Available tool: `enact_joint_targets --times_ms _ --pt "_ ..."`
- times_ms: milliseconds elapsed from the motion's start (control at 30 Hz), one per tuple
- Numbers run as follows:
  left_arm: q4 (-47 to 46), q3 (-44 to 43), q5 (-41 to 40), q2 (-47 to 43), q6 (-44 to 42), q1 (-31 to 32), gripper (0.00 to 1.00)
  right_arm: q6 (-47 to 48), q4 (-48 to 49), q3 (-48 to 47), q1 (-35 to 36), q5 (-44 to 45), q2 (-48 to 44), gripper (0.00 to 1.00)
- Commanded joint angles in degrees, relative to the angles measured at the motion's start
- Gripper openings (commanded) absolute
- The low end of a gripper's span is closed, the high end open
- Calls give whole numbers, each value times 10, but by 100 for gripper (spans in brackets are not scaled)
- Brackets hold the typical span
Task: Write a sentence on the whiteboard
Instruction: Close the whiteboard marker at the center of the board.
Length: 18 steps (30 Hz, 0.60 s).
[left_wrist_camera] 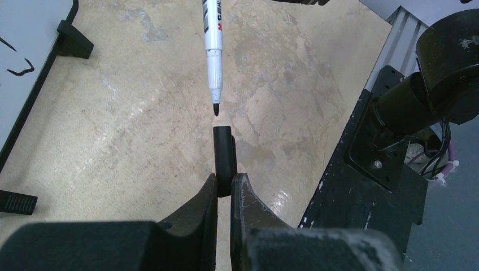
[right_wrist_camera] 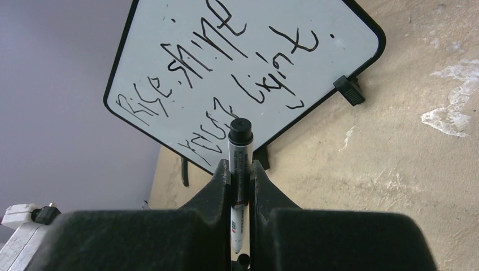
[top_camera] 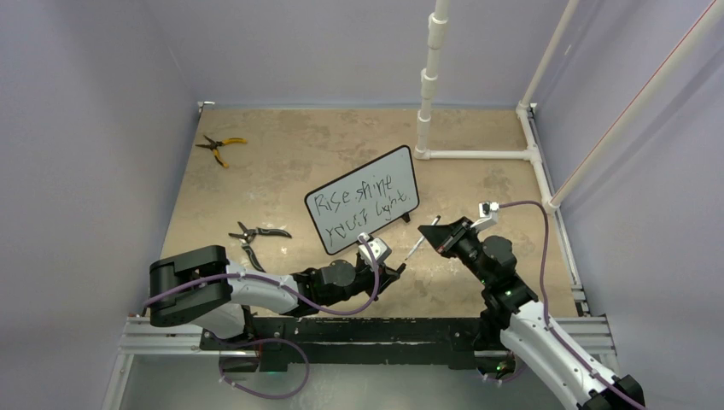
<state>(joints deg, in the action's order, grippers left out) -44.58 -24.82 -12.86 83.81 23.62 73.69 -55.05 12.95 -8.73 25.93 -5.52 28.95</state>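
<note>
The whiteboard point(top_camera: 362, 198) stands tilted mid-table on two black feet, and the sentence point(top_camera: 359, 205) runs across it in two slanted black lines. In the right wrist view the whiteboard point(right_wrist_camera: 243, 68) and the sentence point(right_wrist_camera: 226, 73) fill the top. My right gripper point(right_wrist_camera: 239, 166) is shut on a white marker point(right_wrist_camera: 239, 152), whose black back end points at the board. My left gripper point(left_wrist_camera: 226, 180) is shut on the black marker cap point(left_wrist_camera: 224, 149). The marker point(left_wrist_camera: 213, 39) hangs tip-down just above the cap, with a small gap between them. Both grippers point(top_camera: 394, 272) point(top_camera: 440, 235) meet in front of the board.
Yellow-handled pliers point(top_camera: 220, 147) lie at the far left. Black pliers point(top_camera: 256, 235) lie left of the board. A white pipe frame point(top_camera: 478, 155) stands at the back right. The black mounting rail point(top_camera: 367, 333) runs along the near edge, beside the left gripper.
</note>
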Motion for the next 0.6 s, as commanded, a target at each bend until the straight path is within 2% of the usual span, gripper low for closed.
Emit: enact_joint_targets --times_ms 0,567 --pt "-21 -2 -10 0 16 1 0 10 12 -21 0 -7 12 0" --pt "-27 -2 -9 3 20 1 0 13 39 -17 1 -32 33 0"
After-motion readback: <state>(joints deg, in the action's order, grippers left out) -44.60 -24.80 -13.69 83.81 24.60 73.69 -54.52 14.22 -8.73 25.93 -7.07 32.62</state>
